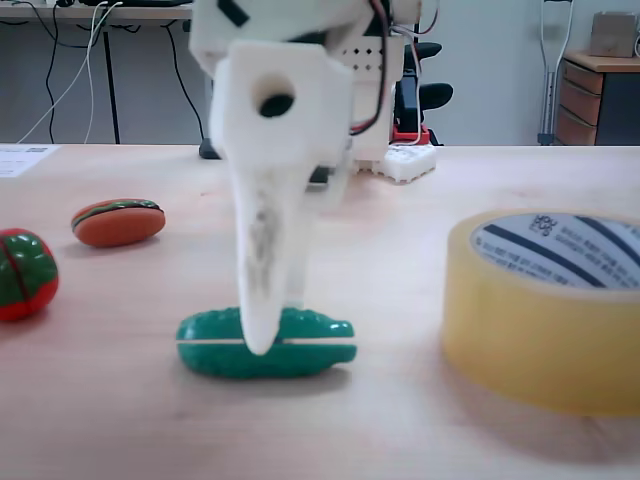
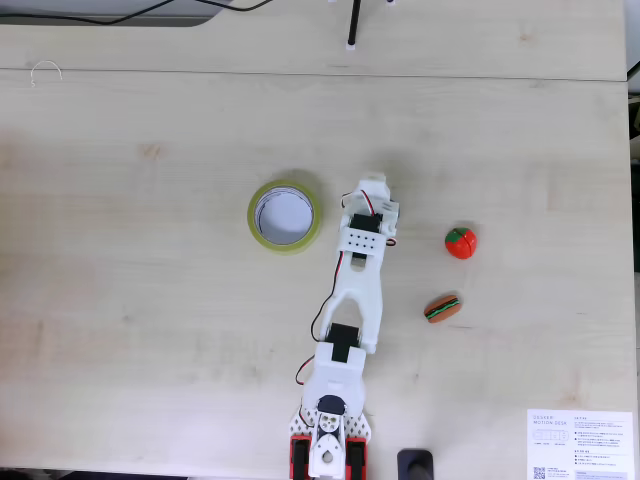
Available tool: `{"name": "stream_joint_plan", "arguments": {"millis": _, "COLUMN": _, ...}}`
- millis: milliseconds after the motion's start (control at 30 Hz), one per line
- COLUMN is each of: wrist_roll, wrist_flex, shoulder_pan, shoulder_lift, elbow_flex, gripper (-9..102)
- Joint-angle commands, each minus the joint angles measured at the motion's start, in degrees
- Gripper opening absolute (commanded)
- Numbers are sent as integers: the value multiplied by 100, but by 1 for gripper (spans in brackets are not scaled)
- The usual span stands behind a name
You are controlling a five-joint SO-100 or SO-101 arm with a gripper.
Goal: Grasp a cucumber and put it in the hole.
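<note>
Tabletop: fingers (image 1: pixel 262 340) straddle cucumber (image 1: pixel 300 345).

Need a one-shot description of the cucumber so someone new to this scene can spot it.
In the low fixed view, start at the big yellow tape roll on the right of the wooden table; the cucumber lies to its left, directly under the white end effector. It is the only dark green, oblong, bumpy toy, with a pale seam, unlike the round red-and-green toy and orange oval toy further left.
</note>
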Motion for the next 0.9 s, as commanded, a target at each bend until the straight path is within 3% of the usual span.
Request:
{"name": "stream_joint_plan", "arguments": {"millis": 0, "wrist_roll": -44, "wrist_flex": 923, "shoulder_pan": -62, "shoulder_lift": -896, "elbow_flex": -677, "gripper": 26}}
{"name": "stream_joint_plan", "arguments": {"millis": 200, "wrist_roll": -44, "wrist_flex": 1380, "shoulder_pan": -62, "shoulder_lift": -1107, "elbow_flex": -993, "gripper": 21}}
{"name": "stream_joint_plan", "arguments": {"millis": 500, "wrist_roll": -44, "wrist_flex": 1441, "shoulder_pan": -62, "shoulder_lift": -1151, "elbow_flex": -993, "gripper": 20}}
{"name": "stream_joint_plan", "arguments": {"millis": 667, "wrist_roll": -44, "wrist_flex": 1600, "shoulder_pan": -62, "shoulder_lift": -1116, "elbow_flex": -1002, "gripper": 8}}
{"name": "stream_joint_plan", "arguments": {"millis": 867, "wrist_roll": -44, "wrist_flex": 1661, "shoulder_pan": -62, "shoulder_lift": -1099, "elbow_flex": -1002, "gripper": 8}}
